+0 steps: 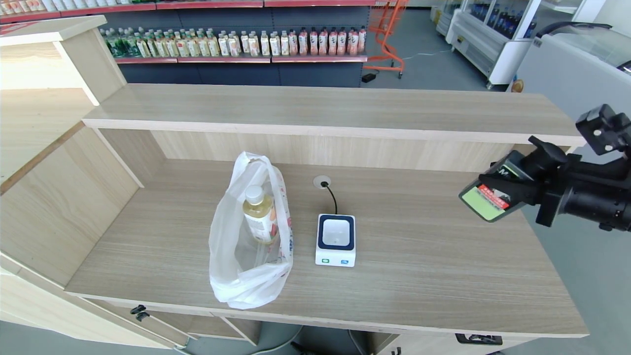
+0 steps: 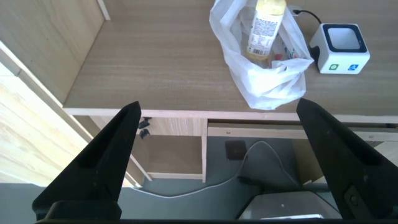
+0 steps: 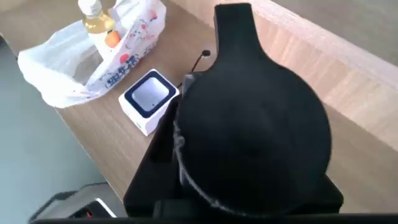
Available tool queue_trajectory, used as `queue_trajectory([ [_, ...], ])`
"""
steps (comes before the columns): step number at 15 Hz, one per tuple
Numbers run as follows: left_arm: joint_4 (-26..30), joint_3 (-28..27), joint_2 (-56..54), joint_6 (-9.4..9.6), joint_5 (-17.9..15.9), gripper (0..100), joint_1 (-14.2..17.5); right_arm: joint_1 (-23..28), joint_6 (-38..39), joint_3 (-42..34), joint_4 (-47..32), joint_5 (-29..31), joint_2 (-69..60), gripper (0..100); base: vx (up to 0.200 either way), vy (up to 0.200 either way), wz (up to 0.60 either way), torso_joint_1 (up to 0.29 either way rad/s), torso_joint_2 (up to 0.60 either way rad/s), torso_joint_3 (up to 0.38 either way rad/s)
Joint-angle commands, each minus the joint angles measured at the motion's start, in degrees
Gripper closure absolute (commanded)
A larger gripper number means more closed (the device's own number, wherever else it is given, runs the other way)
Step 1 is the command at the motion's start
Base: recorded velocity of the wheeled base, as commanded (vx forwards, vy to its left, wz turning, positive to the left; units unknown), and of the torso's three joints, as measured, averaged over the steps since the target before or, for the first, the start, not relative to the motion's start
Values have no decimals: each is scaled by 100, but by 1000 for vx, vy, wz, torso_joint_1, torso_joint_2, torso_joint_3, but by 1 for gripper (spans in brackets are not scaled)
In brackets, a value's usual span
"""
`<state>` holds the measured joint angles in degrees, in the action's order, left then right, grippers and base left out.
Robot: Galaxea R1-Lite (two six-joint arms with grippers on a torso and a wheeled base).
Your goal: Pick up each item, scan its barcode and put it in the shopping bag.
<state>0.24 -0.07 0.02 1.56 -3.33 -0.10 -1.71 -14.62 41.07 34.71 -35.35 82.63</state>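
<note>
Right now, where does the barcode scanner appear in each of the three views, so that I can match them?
Head view: scanner at the middle of the counter, just right of the shopping bag.
Left wrist view: scanner on the counter beside the bag.
Right wrist view: scanner on the counter, close beside the bag.
Shared landmark: the bottle inside the bag.

A bottle (image 1: 258,214) stands in the bag (image 1: 226,276) (scanner (image 1: 336,240) just right).

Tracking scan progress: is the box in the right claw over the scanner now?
No, the right claw holds the box far to the right of the scanner, not above it.
</note>
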Motion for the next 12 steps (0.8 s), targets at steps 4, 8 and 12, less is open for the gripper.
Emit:
queue_trajectory([
  [4, 2, -1, -2, 2, -1, 0, 1, -1359, 3923, 1149, -377, 1347, 1669, 100, 0, 0, 0, 0, 0, 0],
  [8, 2, -1, -2, 2, -1, 0, 1, -1772, 4037, 1096, -368, 1523, 2302, 100, 0, 0, 0, 0, 0, 0],
  [12, 2, -1, -2, 2, -1, 0, 1, -2079, 3817, 1149, -342, 1637, 2750, 100, 0, 0, 0, 0, 0, 0],
])
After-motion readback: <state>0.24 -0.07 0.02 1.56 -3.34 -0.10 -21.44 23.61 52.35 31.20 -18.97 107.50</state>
